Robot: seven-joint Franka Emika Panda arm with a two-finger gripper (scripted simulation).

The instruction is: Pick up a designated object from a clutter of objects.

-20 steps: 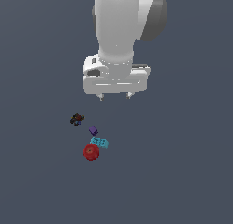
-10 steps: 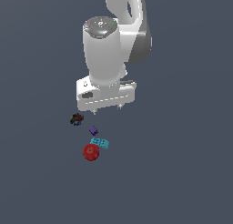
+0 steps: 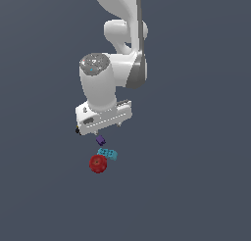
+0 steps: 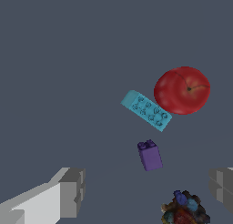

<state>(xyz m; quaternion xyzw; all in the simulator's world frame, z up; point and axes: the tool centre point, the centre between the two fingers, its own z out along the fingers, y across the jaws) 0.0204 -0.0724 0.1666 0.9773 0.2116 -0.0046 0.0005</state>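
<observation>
Gripper (image 4: 145, 191) with jaws spread wide, nothing between them, above the clutter. Purple block (image 4: 149, 155) lies on the grey surface, apart from the cyan brick (image 4: 146, 110), which touches the red round object (image 4: 182, 90). Dark multicoloured lump (image 4: 184, 209) sits near the block; in the exterior view it appears largely hidden by the arm.

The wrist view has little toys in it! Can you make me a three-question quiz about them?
1. True or false: the purple block touches the cyan brick.
2. What sits right beside the cyan brick? A) the red round object B) the dark lump C) the claw
3. Fill in: the claw's fingers are spread ____, holding nothing.

Key: 1 false, a gap shows between them. 2 A. 3 open.
</observation>
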